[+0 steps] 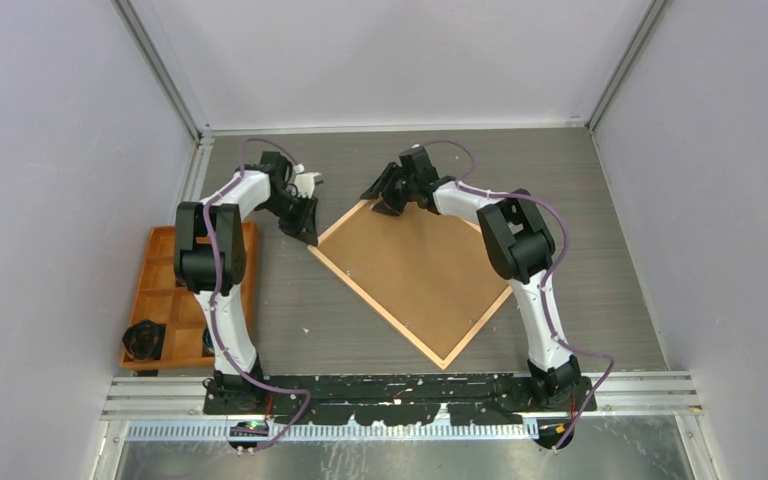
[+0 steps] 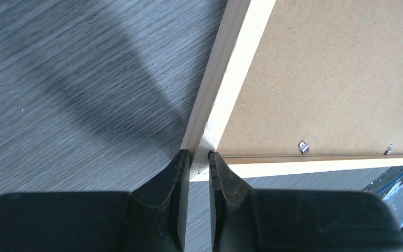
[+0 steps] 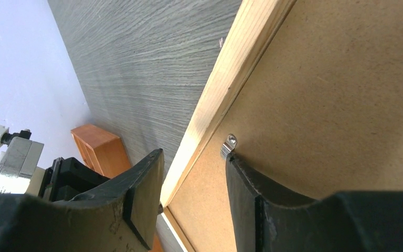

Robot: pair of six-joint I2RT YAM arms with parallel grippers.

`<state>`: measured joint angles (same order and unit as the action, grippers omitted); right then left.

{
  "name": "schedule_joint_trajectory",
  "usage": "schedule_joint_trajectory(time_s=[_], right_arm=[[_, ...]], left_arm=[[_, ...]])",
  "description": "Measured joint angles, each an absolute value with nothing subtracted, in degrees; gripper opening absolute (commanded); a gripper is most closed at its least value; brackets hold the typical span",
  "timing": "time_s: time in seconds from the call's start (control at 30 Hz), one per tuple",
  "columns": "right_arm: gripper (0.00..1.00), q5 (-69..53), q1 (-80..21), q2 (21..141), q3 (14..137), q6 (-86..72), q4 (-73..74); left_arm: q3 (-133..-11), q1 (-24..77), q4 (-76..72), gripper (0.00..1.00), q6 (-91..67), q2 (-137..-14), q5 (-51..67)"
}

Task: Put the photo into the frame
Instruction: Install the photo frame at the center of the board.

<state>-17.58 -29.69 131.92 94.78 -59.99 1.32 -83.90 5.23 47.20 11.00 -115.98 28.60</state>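
Here, my left gripper [image 2: 195, 157] pinches the left corner of the thin light-orange wooden frame [image 2: 230, 73]; my right gripper [image 3: 194, 176], half open, straddles its far rail.

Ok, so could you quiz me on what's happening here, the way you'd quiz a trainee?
1. True or false: the frame lies with its brown backing board facing up.
2. Where does the left claw grip the frame? A) at a corner B) in the middle of a side C) nowhere
3. What small metal part sits right beside one finger of the right claw?

Key: 1 true; 2 A; 3 a clip on the backing board.
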Motion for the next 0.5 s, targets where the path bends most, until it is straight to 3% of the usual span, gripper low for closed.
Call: schedule_joint_trajectory(time_s=[0.5], right_arm=[[0.52,-11.18,-31.66,132.03,94.72,-63.13,-0.60]], left_arm=[[-83.90,5.23,47.20,0.18,11.16,-115.98,28.64]])
